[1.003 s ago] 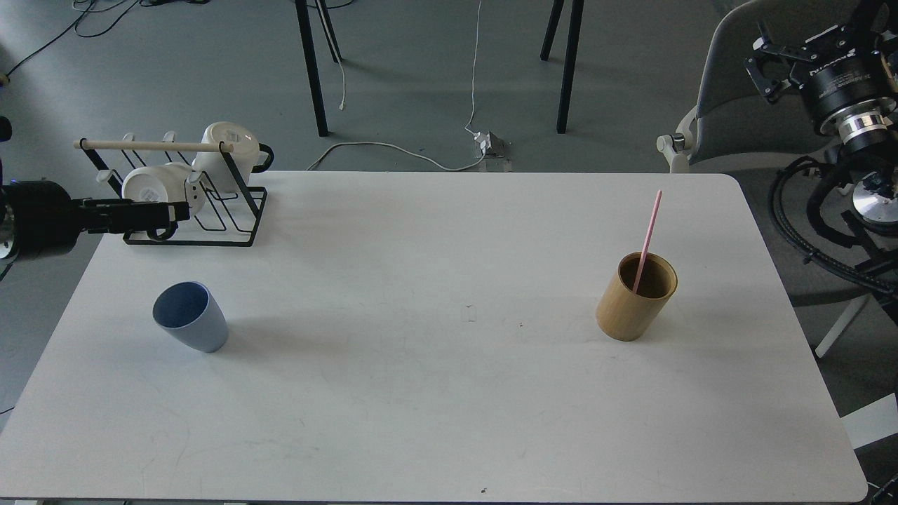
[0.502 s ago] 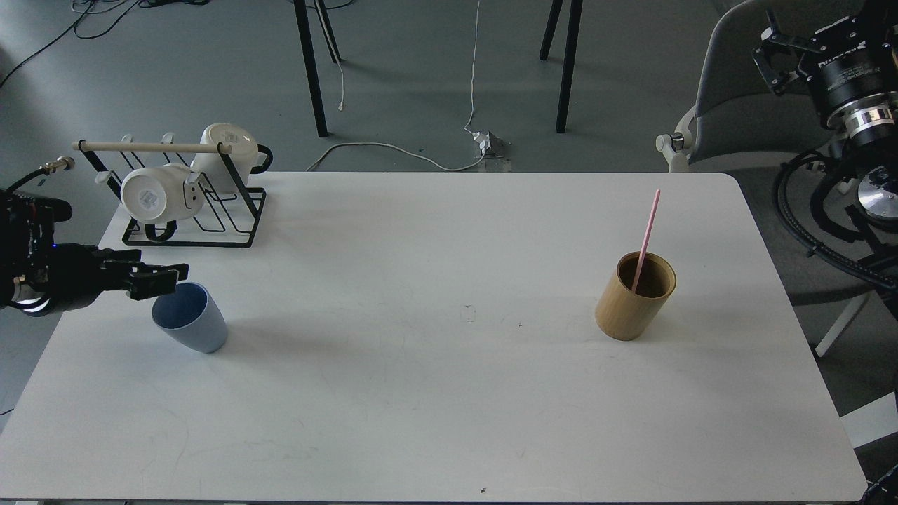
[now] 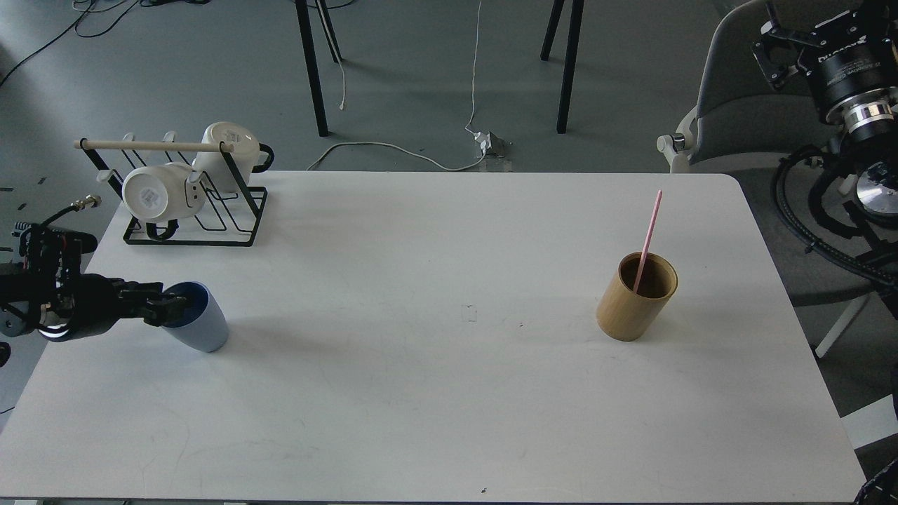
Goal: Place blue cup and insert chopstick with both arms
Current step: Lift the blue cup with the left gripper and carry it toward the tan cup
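Note:
The blue cup (image 3: 205, 330) stands at the table's left side, leaning a little, its mouth turned toward the left. My left gripper (image 3: 174, 306) comes in low from the left edge and its dark fingertips are at the cup's rim and mouth. The fingers overlap in this view, so I cannot tell their gap or whether they hold the cup. The pink chopstick (image 3: 649, 231) stands slanted in the tan bamboo holder (image 3: 633, 302) at the right. My right gripper (image 3: 772, 52) is high at the top right, off the table, with its fingers apart and empty.
A black wire mug rack (image 3: 210, 217) with two white mugs (image 3: 160, 198) and a pale wooden rod stands at the back left corner. A grey chair (image 3: 736, 105) is beyond the table's right back corner. Cables hang by the right arm.
My left gripper has come down from beside the mug rack to the blue cup's rim. My right gripper has risen slightly at the top right. Cup, holder and chopstick have not moved.

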